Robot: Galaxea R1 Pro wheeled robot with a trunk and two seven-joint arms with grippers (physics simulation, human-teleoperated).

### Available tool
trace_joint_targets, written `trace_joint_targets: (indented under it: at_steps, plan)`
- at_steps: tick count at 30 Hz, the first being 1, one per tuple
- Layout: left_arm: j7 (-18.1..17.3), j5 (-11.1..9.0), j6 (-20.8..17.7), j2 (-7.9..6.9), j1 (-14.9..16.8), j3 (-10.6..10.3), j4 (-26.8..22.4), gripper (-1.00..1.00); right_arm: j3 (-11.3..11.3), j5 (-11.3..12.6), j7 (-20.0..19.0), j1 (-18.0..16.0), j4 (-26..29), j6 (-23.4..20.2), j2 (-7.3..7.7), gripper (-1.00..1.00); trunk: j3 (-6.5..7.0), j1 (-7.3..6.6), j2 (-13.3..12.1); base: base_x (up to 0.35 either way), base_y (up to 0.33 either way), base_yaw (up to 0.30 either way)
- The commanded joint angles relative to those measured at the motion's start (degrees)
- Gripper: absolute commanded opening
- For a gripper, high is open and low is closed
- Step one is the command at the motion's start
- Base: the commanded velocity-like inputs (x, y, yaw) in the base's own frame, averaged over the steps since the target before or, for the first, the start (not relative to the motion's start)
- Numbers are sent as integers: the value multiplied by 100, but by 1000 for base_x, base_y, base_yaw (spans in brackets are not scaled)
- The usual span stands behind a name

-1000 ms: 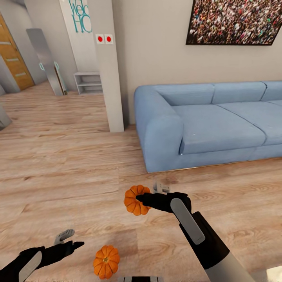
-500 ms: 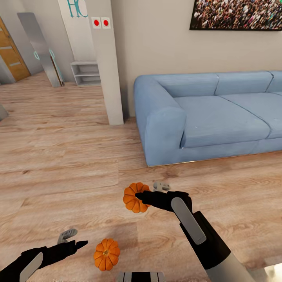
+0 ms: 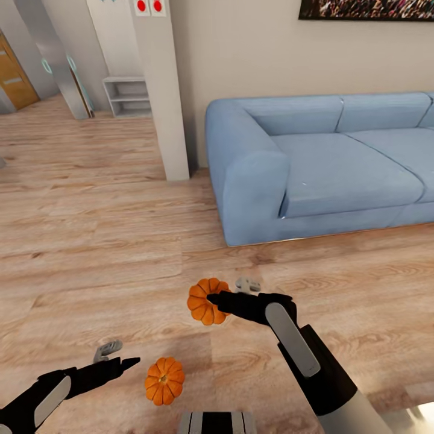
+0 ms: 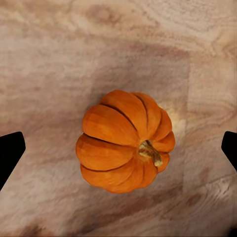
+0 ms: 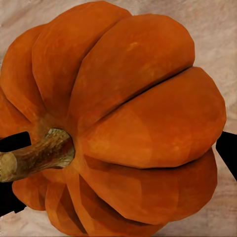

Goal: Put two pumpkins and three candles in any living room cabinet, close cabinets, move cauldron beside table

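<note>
One orange pumpkin (image 3: 204,301) hangs above the wooden floor with my right gripper (image 3: 228,290) shut on it. In the right wrist view this pumpkin (image 5: 123,123) is very close, stem to one side, with dark fingertips (image 5: 227,154) at its flanks. A second pumpkin (image 3: 164,380) lies on the floor near my base. My left gripper (image 3: 122,354) is open, just left of it and slightly above. In the left wrist view this pumpkin (image 4: 123,140) sits between the spread fingertips (image 4: 11,153), untouched. The candles, cabinet and cauldron are out of view.
A blue sofa (image 3: 325,169) stands ahead on the right. A white pillar (image 3: 161,90) rises left of it, with a small white shelf unit (image 3: 125,95) beyond. Open wooden floor (image 3: 90,241) stretches to the left.
The whole view has tipped downward, so the camera moved. The left gripper has edged slightly closer to the floor pumpkin. The right gripper still holds its pumpkin.
</note>
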State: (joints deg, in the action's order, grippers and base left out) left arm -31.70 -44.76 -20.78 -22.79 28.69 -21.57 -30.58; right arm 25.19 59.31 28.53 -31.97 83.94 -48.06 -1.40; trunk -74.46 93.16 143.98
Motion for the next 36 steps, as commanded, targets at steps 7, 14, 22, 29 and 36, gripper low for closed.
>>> trace_joint_targets:
  at_steps: [7, 14, 22, 29, 36]
  plan:
    - [-2, -32, -31, 11, 5, -38, -10, 100, 28, 71, 64, 6, 361, 14, -1, -100, -160, 17, 12, 0, 0, 0]
    - [14, -18, -39, 12, 14, -35, -190, 100, 1, 71, 65, 6, 374, 29, 6, -100, -315, 35, 21, 0, 0, 0]
    - [60, -9, -15, 37, 13, -58, -251, 100, -5, 72, 25, 6, 373, -25, 16, -100, -493, 55, 32, 0, 0, 0]
    - [70, 22, 22, 135, 13, -74, -247, 100, -5, 72, -2, 6, 391, -30, 14, -100, -648, 73, 41, 0, 0, 0]
    - [32, 28, 38, 150, 13, -78, -273, 100, -5, 79, -27, 6, 399, -31, 33, -100, -803, 91, 50, 0, 0, 0]
